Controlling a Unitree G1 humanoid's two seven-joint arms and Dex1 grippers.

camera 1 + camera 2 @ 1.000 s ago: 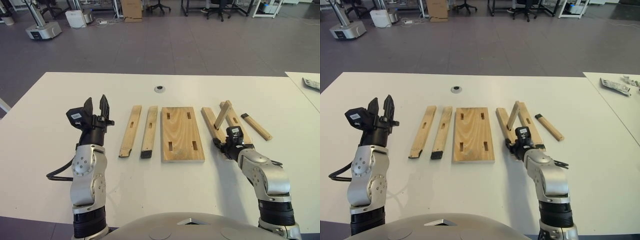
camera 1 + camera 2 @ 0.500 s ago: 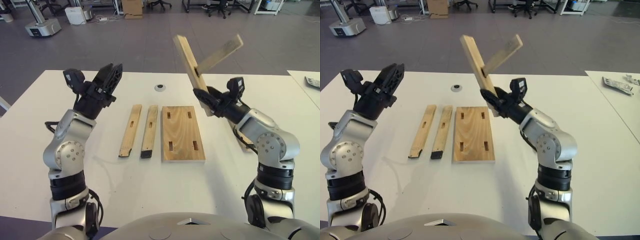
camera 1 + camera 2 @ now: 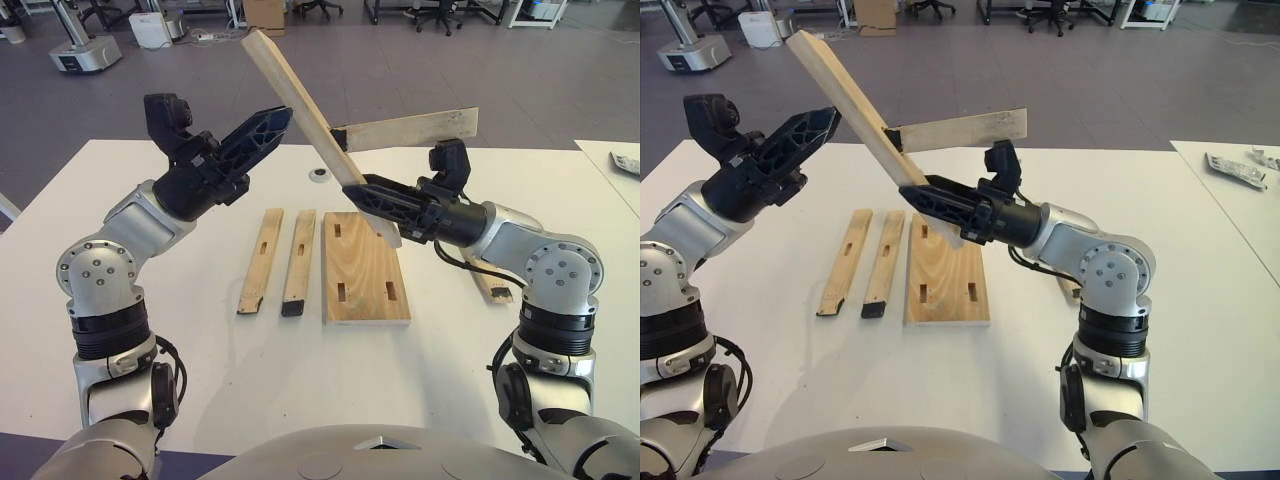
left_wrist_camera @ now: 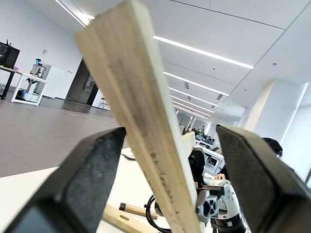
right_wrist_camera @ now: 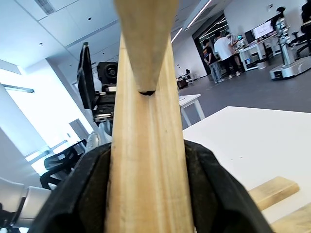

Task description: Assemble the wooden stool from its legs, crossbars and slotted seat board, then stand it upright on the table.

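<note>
Two wooden pieces were already joined and up in the air: a long leg (image 3: 290, 85) with a crossbar (image 3: 410, 130) stuck into its slot and poking out to the robot's right. The right end effector (image 3: 372, 192) was closed tight on the low end of the leg, its fingers (image 5: 92, 194) pressed flat on both sides. The leg leaned up and toward the robot's left, high over the seat board (image 3: 365, 275). That board lay flat on the counter (image 3: 300, 370) with its four slots facing up. The left end effector (image 3: 278, 120) was wide open near the upper part of the leg. Its fingers (image 4: 92, 179) stood one on each side of the wood with gaps, so it held nothing. Two loose legs (image 3: 262, 262) lay side by side near the seat board, on the robot's left.

The wood looked hard and stiff, so it would not bend or squash. It looked light but long, so a hold at one end could let it swing. The smooth sides might slip a bit. The crossbar seemed only pushed in, so a bump might wiggle it out. The best place for the left end effector to hold looked like the flat sides of the leg above the joint, not the crossbar.
</note>
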